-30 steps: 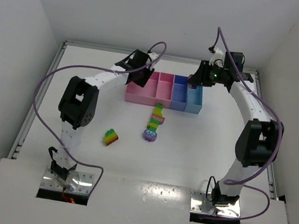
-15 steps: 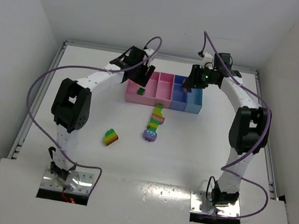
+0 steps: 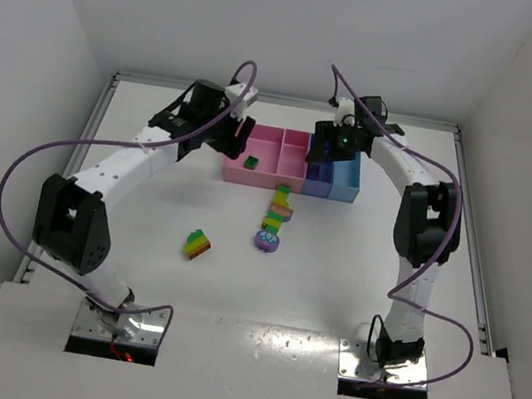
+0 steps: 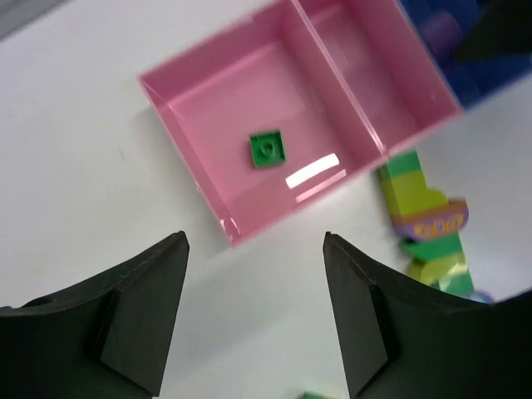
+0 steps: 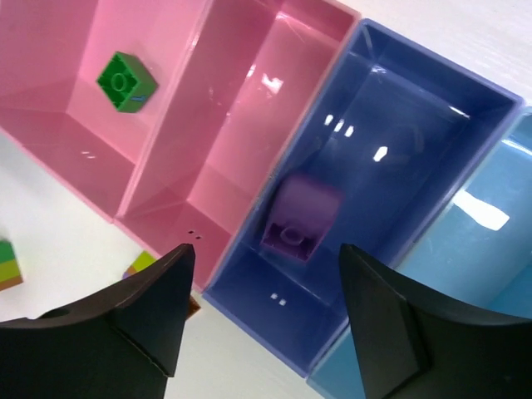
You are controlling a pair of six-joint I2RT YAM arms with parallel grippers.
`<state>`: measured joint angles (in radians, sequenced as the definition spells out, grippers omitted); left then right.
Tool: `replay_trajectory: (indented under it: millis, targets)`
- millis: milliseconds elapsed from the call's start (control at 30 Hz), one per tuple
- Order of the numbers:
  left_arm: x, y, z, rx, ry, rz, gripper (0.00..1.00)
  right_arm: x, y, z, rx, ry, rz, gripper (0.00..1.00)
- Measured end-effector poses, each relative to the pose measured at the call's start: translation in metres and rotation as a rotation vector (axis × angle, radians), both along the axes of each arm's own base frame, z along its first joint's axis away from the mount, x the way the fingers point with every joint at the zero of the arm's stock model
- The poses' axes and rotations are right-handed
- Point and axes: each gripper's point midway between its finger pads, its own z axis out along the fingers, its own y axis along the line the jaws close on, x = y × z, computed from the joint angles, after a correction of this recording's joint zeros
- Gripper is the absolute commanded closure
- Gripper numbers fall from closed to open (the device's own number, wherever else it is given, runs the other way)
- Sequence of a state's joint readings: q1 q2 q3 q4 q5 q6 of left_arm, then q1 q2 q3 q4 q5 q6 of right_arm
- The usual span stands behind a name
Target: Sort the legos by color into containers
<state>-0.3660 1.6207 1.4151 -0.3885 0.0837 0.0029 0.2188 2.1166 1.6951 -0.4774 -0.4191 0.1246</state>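
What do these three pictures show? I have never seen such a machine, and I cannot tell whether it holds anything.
These are two robot arms fixed at the near edge of a white table. The wide picture comes from a camera above and behind them. The other two come from cameras on the wrists; the dark shapes at the bottom are each hand's own fingers. The left hand and the right hand are open and hold nothing, above a tray of compartments. A green brick lies in a pink compartment, a purple brick in the dark blue one. On the table lie a strip of joined bricks, a round purple piece and a small striped stack.
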Motion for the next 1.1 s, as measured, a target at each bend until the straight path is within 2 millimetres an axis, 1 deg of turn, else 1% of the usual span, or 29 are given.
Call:
replay_trajectory:
  millis: [67,133,167,267,333,367,400,433,467,500,567,633,700,767,833,900,933,967,1100]
  targets:
    - [-0.017,0.002,-0.012,0.018,0.031,-0.049,0.28,0.001,-0.002,-0.001,-0.013,-0.003,-0.009,0.27]
    - [-0.043,0.003,-0.024,0.03,0.071,-0.121,0.29,0.003,-0.004,-0.001,-0.022,-0.006,-0.017,0.26]
    - [-0.068,0.005,-0.033,0.054,0.098,-0.191,0.29,0.002,-0.005,-0.001,-0.025,-0.004,-0.019,0.25]
    - [-0.125,0.012,-0.044,0.136,0.113,-0.347,0.29,-0.002,-0.01,0.01,-0.021,-0.015,-0.027,0.25]
    - [-0.167,0.017,-0.052,0.212,0.111,-0.48,0.29,-0.012,-0.013,0.028,-0.011,-0.032,-0.013,0.23]
    - [-0.185,0.02,-0.056,0.25,0.101,-0.553,0.29,-0.018,-0.013,0.039,-0.005,-0.05,0.005,0.22]
    - [-0.199,0.024,-0.061,0.284,0.088,-0.611,0.29,-0.025,-0.014,0.052,0.002,-0.07,0.026,0.2]
    - [-0.218,0.036,-0.074,0.355,0.076,-0.699,0.29,-0.032,-0.014,0.066,0.011,-0.097,0.049,0.2]
    - [-0.222,0.039,-0.078,0.371,0.077,-0.717,0.29,-0.038,-0.015,0.078,0.017,-0.118,0.064,0.2]
    - [-0.23,0.045,-0.088,0.415,0.059,-0.772,0.29,-0.044,-0.015,0.09,0.026,-0.146,0.082,0.19]
    - [-0.246,0.057,-0.111,0.488,0.063,-0.87,0.28,-0.057,-0.014,0.106,0.039,-0.178,0.11,0.19]
    - [-0.257,0.064,-0.129,0.531,0.095,-0.944,0.28,-0.068,-0.014,0.114,0.048,-0.192,0.131,0.19]
    - [-0.256,0.063,-0.138,0.536,0.148,-0.977,0.28,-0.076,-0.015,0.112,0.047,-0.187,0.14,0.19]
    - [-0.247,0.055,-0.138,0.507,0.203,-0.964,0.28,-0.085,-0.017,0.104,0.04,-0.163,0.143,0.19]
    - [-0.231,0.043,-0.135,0.449,0.25,-0.901,0.28,-0.093,-0.019,0.094,0.029,-0.137,0.143,0.19]
    - [-0.221,0.033,-0.133,0.393,0.271,-0.826,0.29,-0.1,-0.022,0.088,0.016,-0.118,0.141,0.19]
    - [-0.219,0.03,-0.132,0.365,0.281,-0.786,0.29,-0.102,-0.024,0.087,0.011,-0.114,0.139,0.19]
    - [-0.219,0.029,-0.131,0.341,0.294,-0.75,0.31,-0.104,-0.025,0.086,0.005,-0.112,0.137,0.19]
    - [-0.212,0.028,-0.124,0.282,0.291,-0.594,0.31,-0.106,-0.03,0.093,-0.006,-0.134,0.13,0.19]
